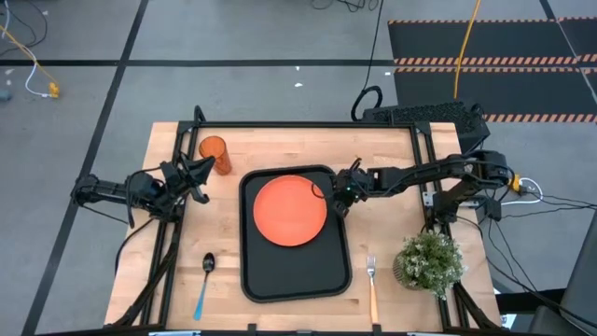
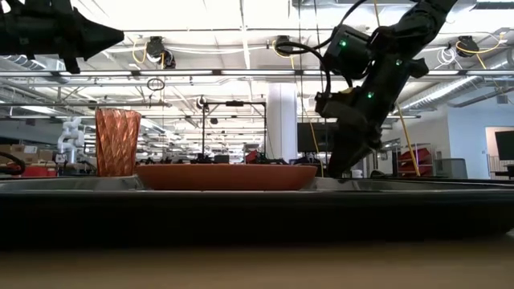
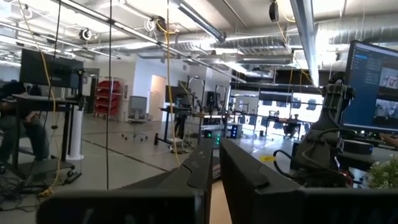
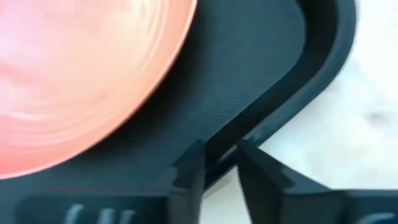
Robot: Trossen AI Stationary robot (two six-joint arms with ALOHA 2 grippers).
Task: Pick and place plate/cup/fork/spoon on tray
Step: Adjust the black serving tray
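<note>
The black tray lies mid-table with the orange plate flat on its far half. My right gripper slants down at the tray's far right corner, its fingers a small gap apart, one over the tray floor and one over the table, with the raised rim running between them. The cup stands upright on the table, left of the tray's far end. The blue-handled spoon lies left of the tray and the fork right of it. My left gripper hovers shut beside the cup, raised and touching nothing. My right gripper straddles the tray's rim near the far right corner, coming slanting down from the table's right. One fingertip is on the inner side and the other on the outer side. Whether the fingers touch the rim, I cannot tell. The tray lies flat on the table.
A small potted plant stands near the table's right front, close to the fork. A black metal frame runs along the table's far and side edges. Bare wood shows between tray and plant.
</note>
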